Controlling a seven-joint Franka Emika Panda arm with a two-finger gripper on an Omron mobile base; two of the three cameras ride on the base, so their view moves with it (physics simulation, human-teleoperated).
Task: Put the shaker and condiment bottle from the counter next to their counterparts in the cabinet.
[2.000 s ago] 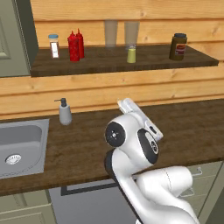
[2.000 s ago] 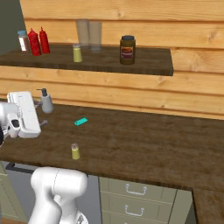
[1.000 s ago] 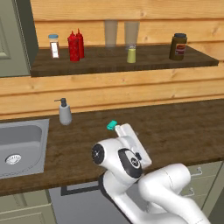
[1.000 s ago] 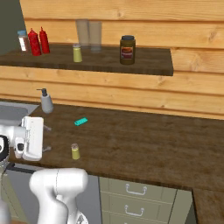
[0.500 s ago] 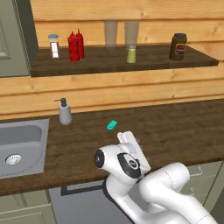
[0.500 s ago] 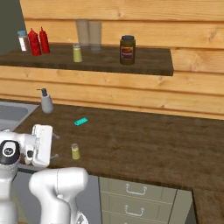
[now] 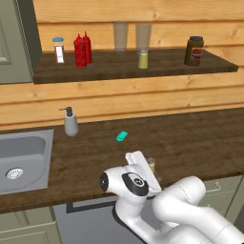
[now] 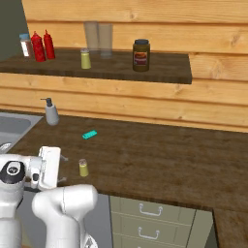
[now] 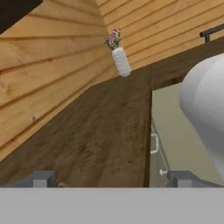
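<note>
Lowered since before, tool (image 8: 62,168) flanks small cylindrical metal-capped shaker (image 8: 83,167).

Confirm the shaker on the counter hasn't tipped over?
Upright. The shaker stands on its base on the counter, grey cap on top, beside the tool, which isn't touching it.

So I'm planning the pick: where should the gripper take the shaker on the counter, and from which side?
Grip the shaker across its yellow body, just under the grey cap. It stands upright and round, so opposite sides suit two fingers. Probably come level from the sink side, where the open gripper already sits beside it, or from above; nothing crowds it, the teal item lies apart.
</note>
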